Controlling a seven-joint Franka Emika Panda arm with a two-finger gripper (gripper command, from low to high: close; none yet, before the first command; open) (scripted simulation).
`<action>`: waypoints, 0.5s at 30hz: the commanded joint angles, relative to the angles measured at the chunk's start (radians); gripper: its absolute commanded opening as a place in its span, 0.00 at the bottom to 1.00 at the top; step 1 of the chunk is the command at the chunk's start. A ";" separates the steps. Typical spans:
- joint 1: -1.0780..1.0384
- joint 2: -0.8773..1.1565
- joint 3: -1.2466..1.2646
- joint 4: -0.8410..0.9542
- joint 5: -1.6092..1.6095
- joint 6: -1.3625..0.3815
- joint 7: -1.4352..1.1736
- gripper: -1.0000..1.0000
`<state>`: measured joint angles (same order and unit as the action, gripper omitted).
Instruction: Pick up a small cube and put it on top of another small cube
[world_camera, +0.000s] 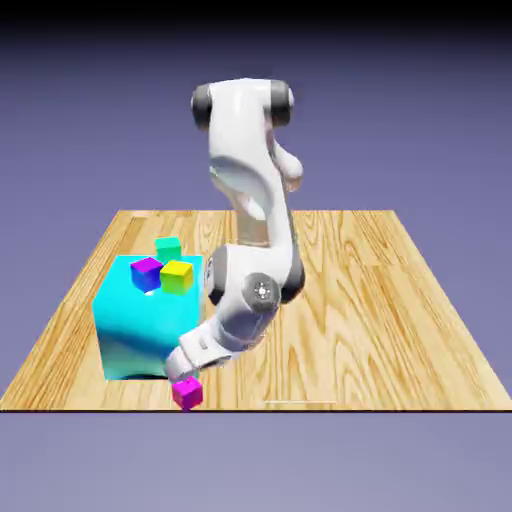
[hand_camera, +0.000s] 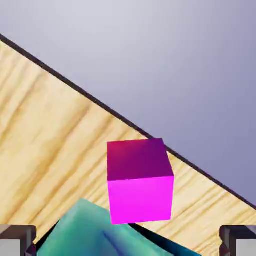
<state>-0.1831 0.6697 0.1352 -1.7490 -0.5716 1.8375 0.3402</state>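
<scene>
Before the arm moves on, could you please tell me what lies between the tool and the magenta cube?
In the hand view, nothing stands between the open tool and the magenta cube.

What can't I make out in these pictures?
- Gripper fingertips, exterior view: hidden behind the arm's white wrist end.
- Big cyan cube, hand view: cut off by the bottom edge.
- Small green cube, exterior view: lower part hidden behind the blue-purple and yellow cubes.
- Magenta cube's underside, both views: hidden by the cube itself.
</scene>
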 joint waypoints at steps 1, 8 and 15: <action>-0.006 0.036 0.004 0.031 -0.017 -0.035 -0.012 0.50; -0.033 0.102 -0.025 -0.032 -0.063 0.091 0.026 0.00; 0.032 -0.078 -0.096 0.055 0.087 -0.189 0.033 0.00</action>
<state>-0.1514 0.5919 0.0392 -1.6939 -0.4825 1.6485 0.3727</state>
